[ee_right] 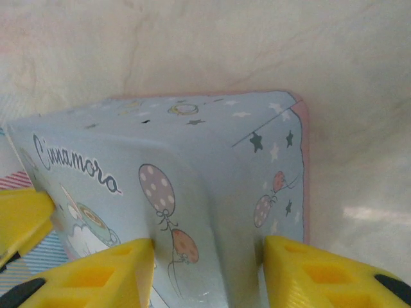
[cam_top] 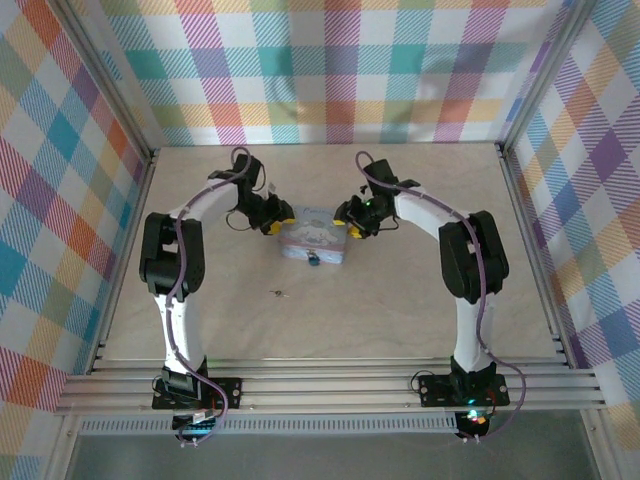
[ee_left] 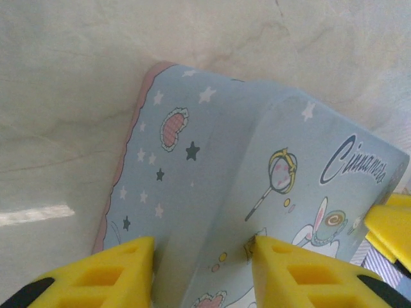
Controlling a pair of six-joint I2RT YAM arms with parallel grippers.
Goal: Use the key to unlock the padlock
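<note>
Found left pincer [ee_left: 202,256] spread astride left end of pastel blue picture-lidded tin box [cam_top: 312,238] | right pincer [ee_right: 207,253] spread astride right end | located tiny dark bluish padlock [cam_top: 314,260] at tin's near wall, mid-bench [cam_top: 400,310] | small metal key [cam_top: 277,293] loose nearer, ungrasped | risk: squeezing unevenly could skid tin and swing padlock away.

Pale marble-veined tabletop [cam_top: 400,300]; pastel plaid walls [cam_top: 340,60] on three sides; aluminium rails [cam_top: 330,385] at near edge.

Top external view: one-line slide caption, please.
Left gripper and right gripper straddle the tin box; padlock at its near side, key on the table.
</note>
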